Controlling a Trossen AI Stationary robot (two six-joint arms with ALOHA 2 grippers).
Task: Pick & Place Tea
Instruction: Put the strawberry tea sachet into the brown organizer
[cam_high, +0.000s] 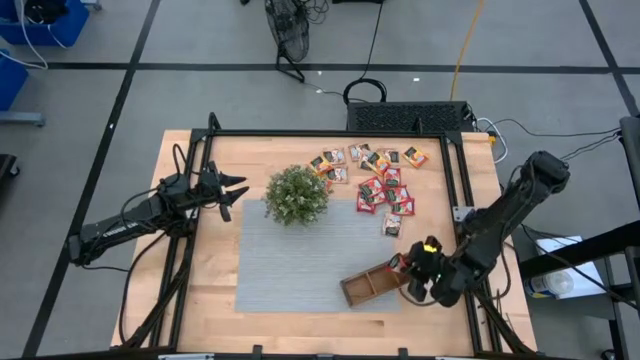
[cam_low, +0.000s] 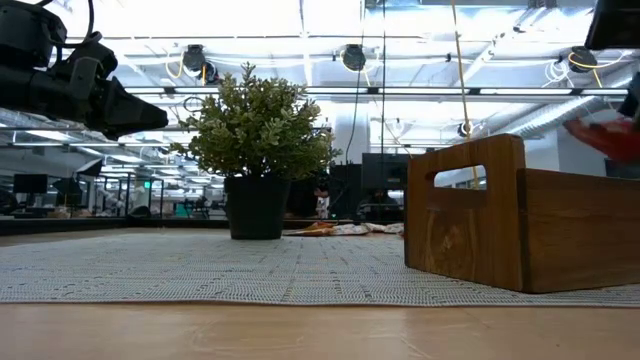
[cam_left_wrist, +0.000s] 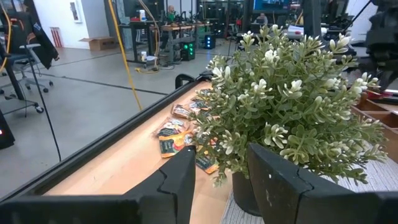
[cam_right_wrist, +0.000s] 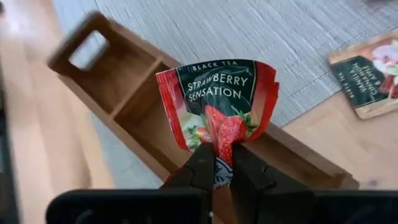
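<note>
Tea sachet (cam_right_wrist: 219, 99) pinched in right gripper (cam_right_wrist: 222, 169) above tray (cam_right_wrist: 130, 93); center over a compartment, lower w/o snagging before release; left gripper (cam_high: 228, 190) idle, open.

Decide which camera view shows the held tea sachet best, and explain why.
The right wrist view: the red tea sachet fills the frame, pinched in the right claw, label readable. The high view shows only a red speck beside the wooden tray; the low view a red blur; the left wrist view nothing.

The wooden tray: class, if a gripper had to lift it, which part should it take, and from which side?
Probably the end wall with the handle slot of the wooden tray, approached from above. That upright wall is thin enough to pinch, whereas the long tray body looks too wide.
</note>
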